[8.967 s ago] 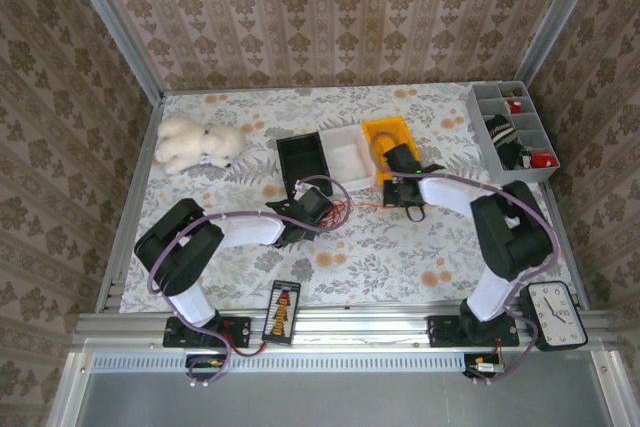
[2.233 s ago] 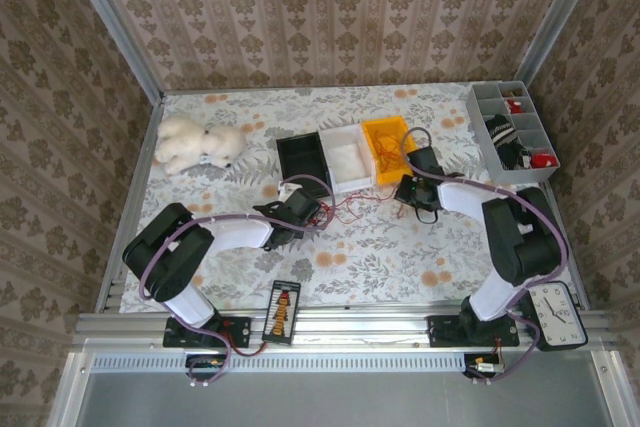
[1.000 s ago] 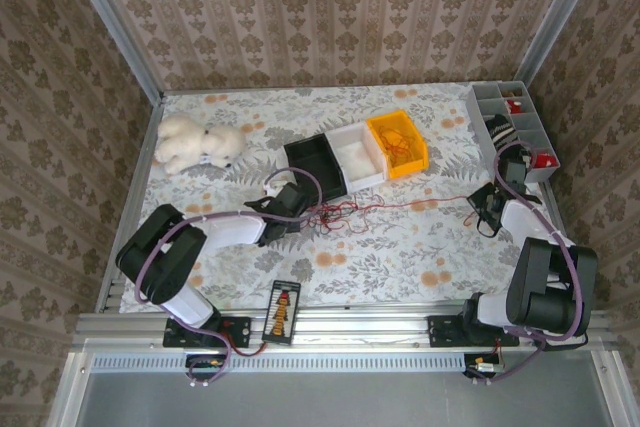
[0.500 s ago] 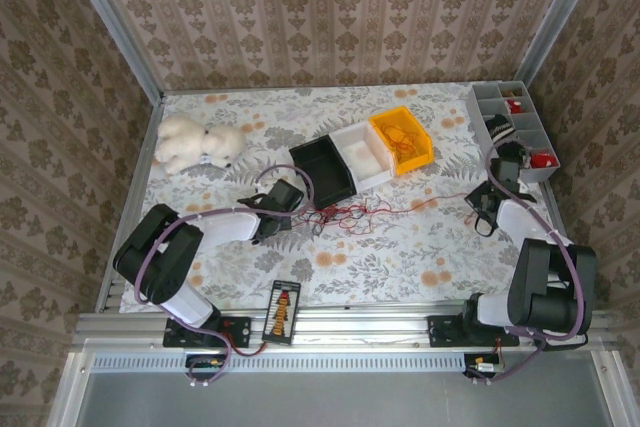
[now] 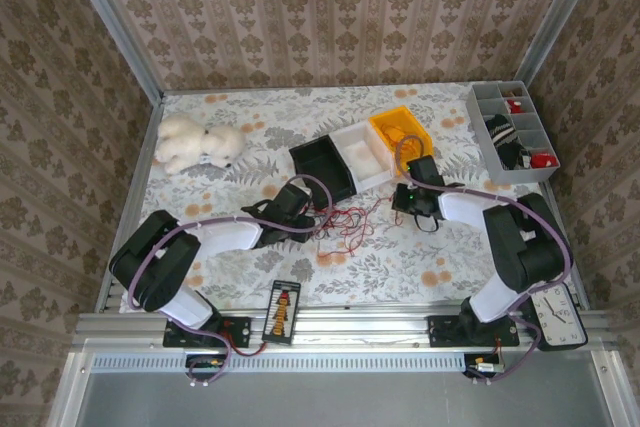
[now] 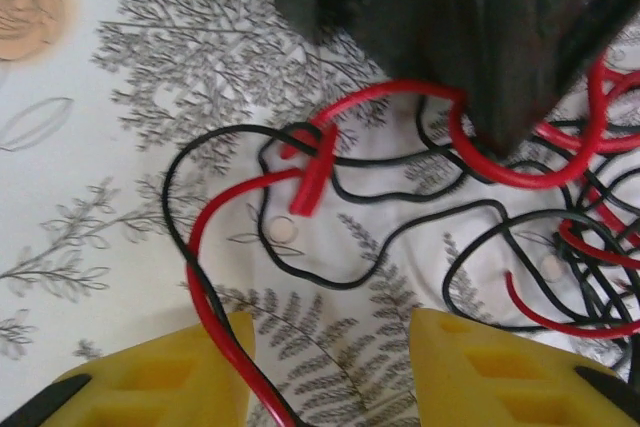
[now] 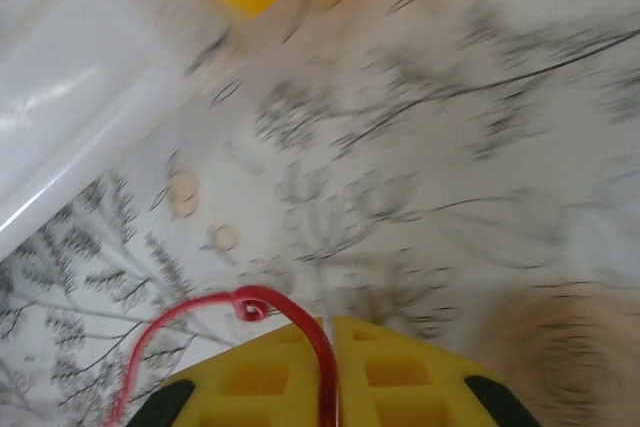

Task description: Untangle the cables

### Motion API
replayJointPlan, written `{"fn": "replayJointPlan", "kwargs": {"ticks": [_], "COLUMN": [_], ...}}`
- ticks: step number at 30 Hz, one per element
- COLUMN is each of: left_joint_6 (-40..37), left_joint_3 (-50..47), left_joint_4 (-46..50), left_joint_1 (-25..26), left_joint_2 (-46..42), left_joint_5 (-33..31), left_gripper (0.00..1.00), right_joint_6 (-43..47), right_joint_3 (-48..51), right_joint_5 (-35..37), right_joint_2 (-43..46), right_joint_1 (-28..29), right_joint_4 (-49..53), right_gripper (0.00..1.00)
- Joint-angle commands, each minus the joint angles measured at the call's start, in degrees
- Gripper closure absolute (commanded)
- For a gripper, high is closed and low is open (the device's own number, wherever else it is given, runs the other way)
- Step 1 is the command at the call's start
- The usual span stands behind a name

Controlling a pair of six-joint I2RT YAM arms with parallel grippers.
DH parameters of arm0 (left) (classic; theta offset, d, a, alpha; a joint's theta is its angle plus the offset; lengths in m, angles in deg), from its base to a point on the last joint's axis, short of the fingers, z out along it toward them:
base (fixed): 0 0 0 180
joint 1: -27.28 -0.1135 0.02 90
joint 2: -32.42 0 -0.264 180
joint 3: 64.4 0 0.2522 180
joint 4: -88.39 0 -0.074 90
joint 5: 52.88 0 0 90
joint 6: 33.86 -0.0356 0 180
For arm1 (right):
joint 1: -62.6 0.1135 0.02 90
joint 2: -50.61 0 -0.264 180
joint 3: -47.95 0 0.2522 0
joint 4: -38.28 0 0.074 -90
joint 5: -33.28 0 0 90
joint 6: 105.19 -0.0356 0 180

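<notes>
From above, a floral table [image 5: 400, 257] is seen with quite a bit of clutter: one plush toy [image 5: 197, 144] at the far left, three bins in a slanted row (black [image 5: 323, 168], white [image 5: 363, 150], yellow [image 5: 400, 134]), one grey organizer [image 5: 513, 130] at the far right, one abacus [image 5: 283, 312] and one clock [image 5: 556, 315] on the near rail. The cables [image 5: 342, 223] are bunched as one loose red-and-dark tangle mid-table, just in front of the black bin, between the two arms. The left gripper [image 5: 316, 218] is set right at the tangle's left edge, the right gripper [image 5: 402, 201] just beside its right edge, near the yellow bin. On the left wrist cam, the two yellow fingers [image 6: 160, 372] are parked well apart, so nothing is pinched; one red strand is draped along the inner edge of the left-hand one, and red and black loops are spread over the cloth ahead, with a dark block overlapping their far side. On the right wrist cam (pretty blurry), the fingers [image 7: 250, 382] are nearly closed, with one red strand clamped in the thin slot between them and curling out ahead; the white and yellow bins are seen at the top.
</notes>
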Motion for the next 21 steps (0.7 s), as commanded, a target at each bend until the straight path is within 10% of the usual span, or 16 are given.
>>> {"fn": "replayJointPlan", "kwargs": {"ticks": [1,12,21], "left_joint_6": [-2.70,-5.75,-4.21], "left_joint_3": [0.10,6.23,10.77], "left_joint_4": [-1.50,0.75,3.96], "left_joint_1": [0.57,2.11,2.25], "left_joint_2": [-0.33,6.42,12.33], "left_joint_5": [4.53,4.27,-3.89], "left_gripper": [0.49,0.46,0.88], "right_joint_6": [2.97,8.81,16.15], "right_joint_3": [-3.17,-2.35,-6.10], "right_joint_5": [-3.65,-7.45,-6.39], "right_joint_2": [-1.47,2.58,0.97], "right_joint_1": [1.63,4.83,12.11], "right_joint_4": [-0.74,2.61,7.38], "right_gripper": [0.81,0.46,0.41]}}
